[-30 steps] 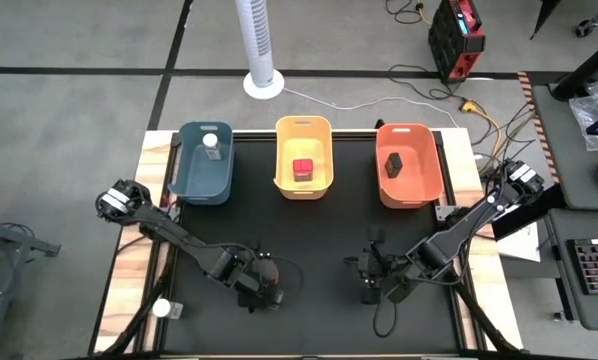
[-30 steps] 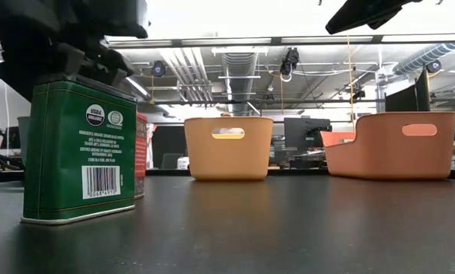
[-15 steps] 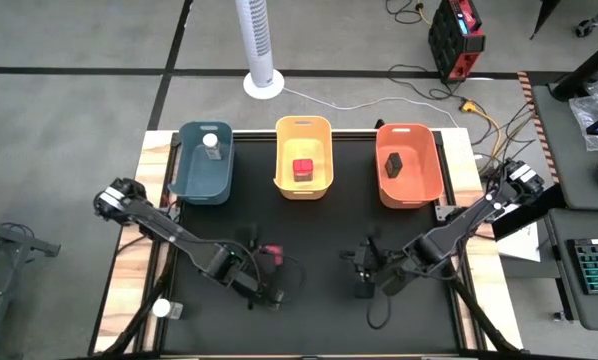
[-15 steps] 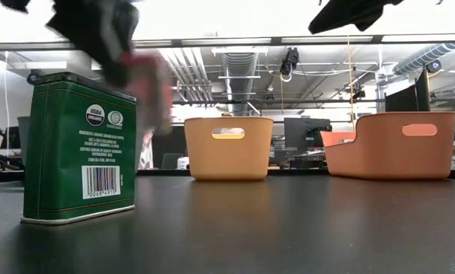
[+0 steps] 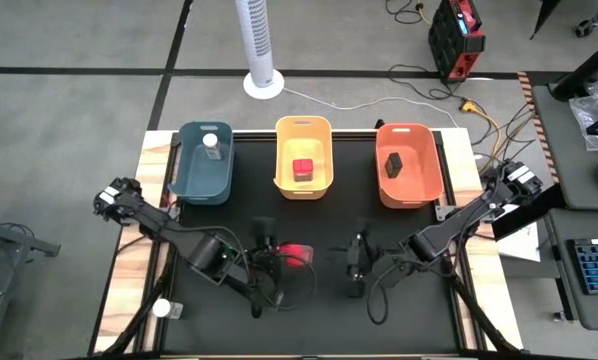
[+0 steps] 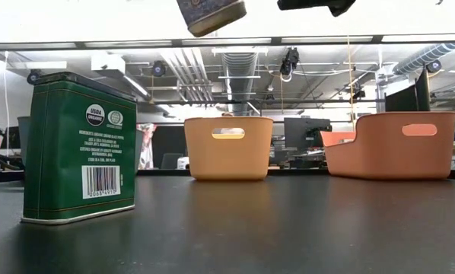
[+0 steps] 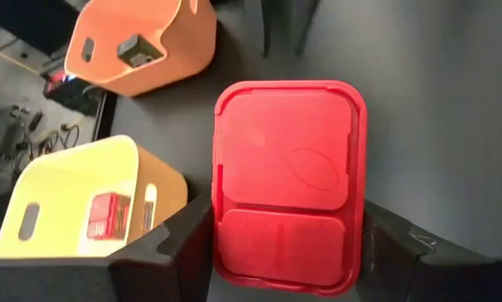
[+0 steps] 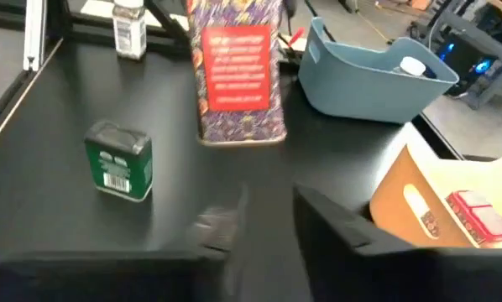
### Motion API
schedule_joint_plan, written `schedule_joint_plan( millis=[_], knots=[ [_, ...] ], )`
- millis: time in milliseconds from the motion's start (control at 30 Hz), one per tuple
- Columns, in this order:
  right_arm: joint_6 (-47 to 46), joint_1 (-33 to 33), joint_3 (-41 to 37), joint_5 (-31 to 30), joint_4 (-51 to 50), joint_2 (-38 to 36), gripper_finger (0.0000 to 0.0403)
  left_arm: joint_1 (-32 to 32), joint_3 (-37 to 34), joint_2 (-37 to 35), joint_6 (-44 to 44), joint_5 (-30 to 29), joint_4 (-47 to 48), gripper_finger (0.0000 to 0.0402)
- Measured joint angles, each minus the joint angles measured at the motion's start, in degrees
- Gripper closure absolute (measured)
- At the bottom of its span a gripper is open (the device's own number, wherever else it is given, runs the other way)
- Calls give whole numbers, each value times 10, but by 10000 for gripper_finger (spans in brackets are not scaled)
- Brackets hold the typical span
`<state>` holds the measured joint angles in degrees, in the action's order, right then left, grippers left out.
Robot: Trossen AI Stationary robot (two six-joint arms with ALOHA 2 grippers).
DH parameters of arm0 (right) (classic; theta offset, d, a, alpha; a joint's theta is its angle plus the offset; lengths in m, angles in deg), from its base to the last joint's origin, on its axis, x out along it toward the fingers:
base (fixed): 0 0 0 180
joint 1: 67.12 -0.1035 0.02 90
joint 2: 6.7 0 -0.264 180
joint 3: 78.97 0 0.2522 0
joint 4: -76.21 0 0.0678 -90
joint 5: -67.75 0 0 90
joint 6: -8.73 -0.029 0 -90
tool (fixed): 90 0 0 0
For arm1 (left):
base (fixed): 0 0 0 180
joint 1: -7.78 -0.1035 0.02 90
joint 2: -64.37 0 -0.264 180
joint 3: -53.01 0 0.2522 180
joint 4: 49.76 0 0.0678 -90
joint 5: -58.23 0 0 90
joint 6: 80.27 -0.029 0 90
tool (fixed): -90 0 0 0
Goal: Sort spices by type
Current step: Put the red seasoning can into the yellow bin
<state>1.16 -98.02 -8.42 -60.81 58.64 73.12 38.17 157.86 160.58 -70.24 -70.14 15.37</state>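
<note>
My left gripper [image 5: 282, 256] is shut on a spice jar with a red square lid [image 7: 289, 180], held above mid-table; its patterned body [image 8: 234, 71] shows in the right wrist view and its base [image 6: 211, 14] at the top of the low view. My right gripper [image 5: 356, 266] hovers open just to the right of it, touching nothing. A green tin [image 6: 79, 148] stands on its base on the table. A white-lidded jar [image 5: 162, 308] stands at the near left edge. One jar sits in each bin: white-lidded [image 5: 211, 143], red-lidded [image 5: 302, 169], dark [image 5: 395, 163]. My left gripper pinches the red-lidded jar between its two fingers [image 7: 171, 243], one on each long side at the lid's edge [image 7: 220, 252]. The fingers come from above, pointing down. The jar is lifted clear of the table and hangs below them, slightly tilted.
Three bins line the far edge: blue [image 5: 189, 172], yellow [image 5: 282, 160], orange [image 5: 424, 170]. The green tin [image 8: 119, 159] stands near the left arm's side. Dark mat lies bare between the grippers and the bins. Cables trail under both arms.
My left gripper has risen from the table beside the green tin, carrying the red-lidded jar up and toward the table's right and far side. The tin has stayed where it stood. My right gripper has drifted a little toward the left and far edge.
</note>
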Motion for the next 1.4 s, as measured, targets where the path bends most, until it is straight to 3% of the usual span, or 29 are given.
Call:
schedule_joint_plan(
  millis=[167,333,533,700,967,1267,1400],
  knots=[
    [-13,2,0,0,33,10,214,-6,0,2,-9,-1,-18,208],
    [31,4,0,-5,95,25,113,-16,0,11,-8,-2,-31,207],
    [60,20,4,-4,105,55,52,-20,0,22,-42,-1,-79,206],
    [68,24,13,14,103,66,83,-22,0,22,-55,-1,-88,205],
    [68,25,23,17,99,63,225,-22,0,22,-63,-2,-91,157],
    [65,28,24,15,86,62,226,-22,0,22,-73,-3,-90,129],
    [30,28,18,-2,35,52,226,-14,0,21,-83,-45,-87,129]
  ],
)
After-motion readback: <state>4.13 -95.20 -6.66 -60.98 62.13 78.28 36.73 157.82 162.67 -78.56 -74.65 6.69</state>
